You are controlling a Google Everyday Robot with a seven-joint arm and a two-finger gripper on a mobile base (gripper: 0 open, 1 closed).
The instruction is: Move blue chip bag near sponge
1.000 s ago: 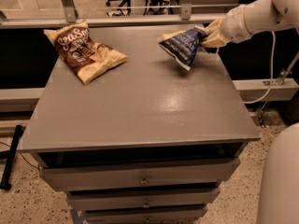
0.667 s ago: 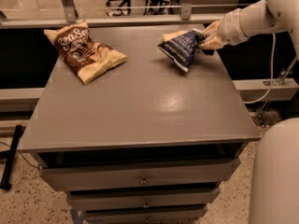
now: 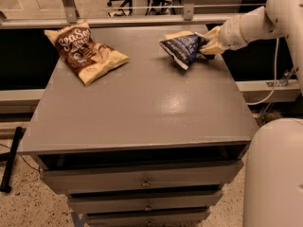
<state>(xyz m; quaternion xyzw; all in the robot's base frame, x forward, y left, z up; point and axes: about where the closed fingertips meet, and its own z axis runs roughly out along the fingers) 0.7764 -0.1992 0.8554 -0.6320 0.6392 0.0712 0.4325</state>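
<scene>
The blue chip bag point(image 3: 182, 49) is at the back right of the grey table point(image 3: 142, 103), tilted, with its lower corner at or just above the tabletop. My gripper point(image 3: 207, 42) reaches in from the right and is opening at the bag's right edge. The sponge point(image 3: 176, 34) is a pale yellow block right behind the bag, partly hidden by it; only its top edge shows.
A brown-and-cream SeaSalt chip bag point(image 3: 85, 52) lies at the back left of the table. A metal rail point(image 3: 142, 20) runs behind the table. Drawers point(image 3: 142, 181) are below the front edge. My white base point(image 3: 277, 174) stands at the lower right.
My gripper and the blue chip bag have shifted slightly left and down, staying next to the sponge. The brown bag has not moved.
</scene>
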